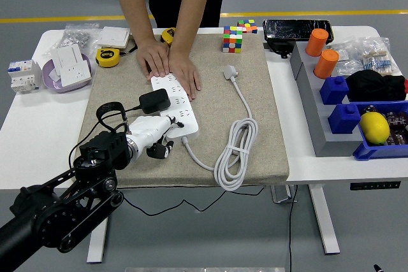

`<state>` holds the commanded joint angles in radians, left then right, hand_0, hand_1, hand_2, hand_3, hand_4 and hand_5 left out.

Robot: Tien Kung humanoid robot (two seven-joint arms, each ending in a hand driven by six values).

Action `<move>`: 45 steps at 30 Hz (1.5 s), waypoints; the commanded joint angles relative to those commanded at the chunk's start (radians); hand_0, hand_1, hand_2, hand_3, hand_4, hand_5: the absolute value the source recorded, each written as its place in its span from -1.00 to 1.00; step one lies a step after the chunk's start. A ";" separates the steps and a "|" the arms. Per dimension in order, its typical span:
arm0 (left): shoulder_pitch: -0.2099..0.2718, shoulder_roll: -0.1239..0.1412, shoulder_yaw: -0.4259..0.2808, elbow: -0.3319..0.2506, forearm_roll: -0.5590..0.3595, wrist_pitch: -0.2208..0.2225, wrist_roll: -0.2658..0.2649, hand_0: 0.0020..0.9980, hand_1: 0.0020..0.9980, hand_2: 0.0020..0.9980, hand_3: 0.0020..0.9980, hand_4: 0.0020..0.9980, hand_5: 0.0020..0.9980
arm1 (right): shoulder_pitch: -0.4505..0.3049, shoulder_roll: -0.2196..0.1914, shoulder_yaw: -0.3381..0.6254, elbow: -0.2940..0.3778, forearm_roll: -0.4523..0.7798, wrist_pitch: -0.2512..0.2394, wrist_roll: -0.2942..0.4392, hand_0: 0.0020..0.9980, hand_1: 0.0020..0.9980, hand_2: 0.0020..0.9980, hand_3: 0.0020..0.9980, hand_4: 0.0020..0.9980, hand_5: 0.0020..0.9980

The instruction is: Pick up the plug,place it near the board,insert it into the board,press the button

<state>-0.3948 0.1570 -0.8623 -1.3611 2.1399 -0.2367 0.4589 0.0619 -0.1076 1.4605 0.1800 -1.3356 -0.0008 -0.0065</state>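
A white power strip (179,104) lies on the beige mat (255,55), running from the person's hands toward me. A black plug adapter (155,100) sits in the strip's middle sockets, its black cable looping off to the left. My left hand (155,137), white with dark fingertips (159,151), rests at the strip's near end with fingers curled, and I see nothing held in it. Both of the person's hands (169,62) press flat on the strip's far end. The strip's own white plug (231,72) and coiled white cable (234,151) lie on the mat to the right.
A colour cube (233,39) stands at the mat's far edge. Tape measures (108,57), a purple bowl (64,74) with sockets and a breaker (24,74) lie far left. Grey and blue bins (347,116) with orange cups (327,64) and a lemon (375,127) fill the right.
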 joint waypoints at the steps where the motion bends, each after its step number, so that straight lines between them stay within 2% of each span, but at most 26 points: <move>1: 0.000 0.000 -0.004 -0.003 0.009 0.012 -0.004 -0.68 -0.93 -0.71 0.47 -0.07 -1.00 | 0.000 0.000 0.001 0.000 -0.001 0.000 0.000 0.85 0.60 0.56 0.59 1.00 1.00; 7: 0.020 -0.004 -0.052 -0.014 0.062 0.064 -0.012 -0.67 -0.93 -0.71 0.43 -0.08 -1.00 | 0.001 0.002 0.002 0.000 0.001 0.000 0.001 0.85 0.60 0.56 0.59 1.00 1.00; 8: 0.027 -0.006 -0.065 -0.019 0.070 0.081 -0.011 -0.65 -0.95 -0.71 0.34 -0.06 -0.94 | 0.000 0.002 0.002 0.000 0.000 0.000 0.000 0.85 0.60 0.56 0.59 1.00 1.00; 13: 0.070 -0.013 -0.154 -0.049 0.100 0.177 -0.034 -0.65 -0.95 -0.71 0.34 -0.06 -0.94 | -0.004 0.004 0.006 0.000 -0.003 0.000 -0.001 0.85 0.60 0.56 0.59 1.00 1.00; 14: 0.074 -0.013 -0.162 -0.052 0.100 0.186 -0.037 -0.49 -0.89 -0.74 0.34 0.45 -0.56 | -0.005 0.004 0.007 0.000 -0.004 0.000 -0.001 0.85 0.60 0.56 0.59 1.00 1.00; 18: 0.119 -0.017 -0.233 -0.091 0.113 0.238 -0.075 -0.49 -0.89 -0.74 0.34 0.45 -0.56 | -0.004 0.004 0.007 0.000 -0.004 -0.001 -0.001 0.85 0.60 0.56 0.59 1.00 1.00; 19: 0.140 -0.020 -0.264 -0.110 0.116 0.264 -0.093 -0.49 -0.89 -0.74 0.34 0.45 -0.56 | -0.003 0.004 0.004 0.000 -0.001 0.000 0.000 0.85 0.60 0.56 0.59 1.00 1.00; 20: 0.152 -0.021 -0.282 -0.122 0.118 0.280 -0.104 -0.15 -0.63 -0.55 0.35 0.64 -0.46 | -0.003 0.004 0.003 0.000 -0.001 0.000 0.001 0.85 0.60 0.56 0.59 1.00 1.00; 25: 0.197 -0.026 -0.357 -0.167 0.086 0.353 -0.172 -0.15 -0.63 -0.55 0.35 0.64 -0.46 | -0.005 0.005 0.007 0.000 -0.007 0.001 -0.001 0.85 0.60 0.56 0.59 1.00 1.00; 26: 0.202 -0.026 -0.366 -0.172 0.083 0.357 -0.179 0.39 -0.11 -0.18 0.46 0.82 -0.35 | -0.006 0.005 0.009 0.000 -0.010 0.001 -0.002 0.85 0.60 0.56 0.59 1.00 1.00; 29: 0.211 -0.025 -0.385 -0.177 0.079 0.344 -0.191 0.39 -0.11 -0.18 0.46 0.82 -0.35 | -0.008 0.005 0.010 0.000 -0.012 0.001 -0.002 0.85 0.60 0.56 0.59 1.00 1.00; 31: 0.213 -0.024 -0.390 -0.171 0.065 0.302 -0.175 0.39 -0.11 -0.18 0.46 0.82 -0.35 | -0.007 0.004 0.007 0.000 -0.010 0.001 -0.001 0.85 0.60 0.56 0.59 1.00 1.00; 32: 0.213 -0.024 -0.391 -0.168 0.058 0.272 -0.166 0.68 0.56 0.47 0.74 0.90 -0.24 | -0.006 0.004 0.005 0.000 -0.010 0.001 -0.001 0.85 0.60 0.56 0.59 1.00 1.00; 37: 0.215 -0.021 -0.381 -0.163 0.052 0.226 -0.151 0.68 0.56 0.47 0.74 0.90 -0.24 | -0.005 0.003 0.000 0.000 -0.007 0.002 -0.001 0.85 0.60 0.56 0.59 1.00 1.00; 38: 0.214 -0.021 -0.378 -0.164 0.053 0.213 -0.147 0.05 0.19 0.08 0.93 0.86 -0.29 | -0.005 0.003 0.001 0.000 -0.010 0.002 -0.002 0.85 0.60 0.56 0.59 1.00 1.00; 43: 0.207 -0.016 -0.350 -0.161 0.057 0.163 -0.134 0.05 0.19 0.08 0.93 0.86 -0.29 | -0.007 0.001 0.002 0.000 -0.012 0.002 -0.003 0.85 0.60 0.56 0.59 1.00 1.00; 44: 0.204 -0.014 -0.340 -0.157 0.056 0.156 -0.133 -0.44 -0.69 -0.55 0.89 0.62 -0.59 | -0.007 0.000 0.002 0.000 -0.012 0.002 -0.003 0.85 0.60 0.56 0.60 1.00 1.00; 45: 0.200 -0.012 -0.332 -0.154 0.059 0.152 -0.132 -0.44 -0.69 -0.55 0.89 0.62 -0.59 | -0.007 -0.001 0.000 0.000 -0.011 0.002 -0.003 0.85 0.60 0.56 0.60 1.00 1.00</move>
<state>-0.1950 0.1452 -1.1940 -1.5149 2.1992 -0.0850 0.3266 0.0554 -0.1083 1.4601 0.1800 -1.3462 0.0016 -0.0093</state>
